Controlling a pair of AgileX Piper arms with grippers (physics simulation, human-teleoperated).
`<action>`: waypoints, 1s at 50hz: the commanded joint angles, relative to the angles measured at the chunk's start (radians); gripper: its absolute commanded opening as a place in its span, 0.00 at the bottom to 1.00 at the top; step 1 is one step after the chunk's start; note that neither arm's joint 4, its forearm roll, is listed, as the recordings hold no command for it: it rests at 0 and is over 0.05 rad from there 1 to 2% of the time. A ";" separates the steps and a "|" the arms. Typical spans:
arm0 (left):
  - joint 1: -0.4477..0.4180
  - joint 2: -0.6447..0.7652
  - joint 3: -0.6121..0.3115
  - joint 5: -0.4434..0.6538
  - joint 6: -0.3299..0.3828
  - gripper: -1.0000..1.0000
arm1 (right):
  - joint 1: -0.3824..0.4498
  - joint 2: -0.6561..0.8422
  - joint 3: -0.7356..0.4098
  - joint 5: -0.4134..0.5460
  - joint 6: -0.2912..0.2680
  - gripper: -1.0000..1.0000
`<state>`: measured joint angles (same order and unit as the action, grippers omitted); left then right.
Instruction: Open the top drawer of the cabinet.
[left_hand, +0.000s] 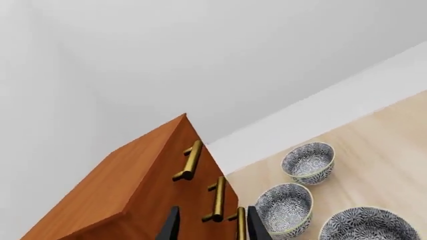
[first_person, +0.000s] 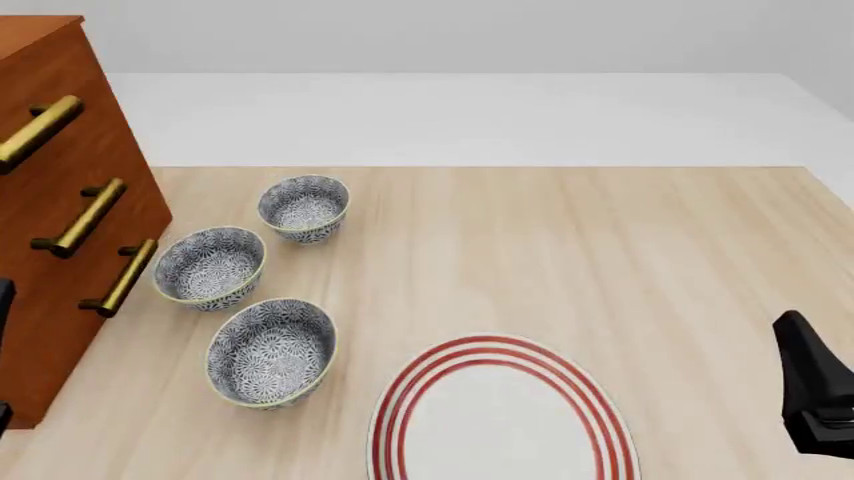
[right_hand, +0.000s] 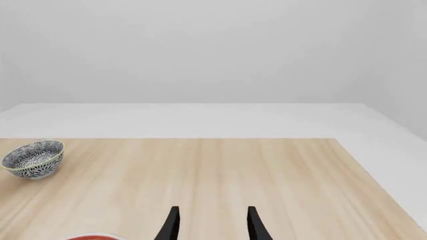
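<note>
Counter (first_person: 561, 250): pale wood, carrying everything; its far edge meets a white floor and wall.
Cabinet (first_person: 67, 230): tall, reddish-brown wood, standing at the left edge of the counter, its drawer front facing right toward the bowls; partly cut off by the front view's left border.
Top drawer (first_person: 60, 75): the uppermost of the three, sitting flush with the two below it, so not pulled out.
Top drawer handle (first_person: 38, 132): brass bar, highest of three like handles; the same bar shows in the left wrist view (left_hand: 189, 161).
Plate (first_person: 497, 412): white with red rings around the rim, at the near middle of the counter, cut off by the near border.
Near bowl (first_person: 272, 352): blue-patterned, largest in view, left of the plate.
Middle bowl (first_person: 210, 267): same pattern, just beside the cabinet's lowest handle.
Far bowl (first_person: 304, 207): same pattern, farthest of the three, close to the middle bowl.
Left hand (left_hand: 209, 227): fingers spread, holding nothing, pointed at the cabinet front near the lower handles, not touching them.
Right hand (right_hand: 211, 225): fingers spread, holding nothing, over bare counter at the near right, well apart from the cabinet.
</note>
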<state>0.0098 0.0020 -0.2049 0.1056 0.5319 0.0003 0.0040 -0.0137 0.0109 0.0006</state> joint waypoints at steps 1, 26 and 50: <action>0.000 0.000 -0.012 -0.003 0.105 1.00 | 0.000 0.000 0.000 0.000 0.000 1.00; -0.016 0.112 -0.001 -0.122 0.220 1.00 | 0.000 0.000 0.000 0.000 0.000 1.00; 0.067 0.282 0.012 -0.315 0.342 1.00 | 0.000 0.000 0.000 0.000 0.000 1.00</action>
<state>0.0326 0.2211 -0.1889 -0.1501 0.8363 0.0004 0.0039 -0.0138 0.0112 0.0006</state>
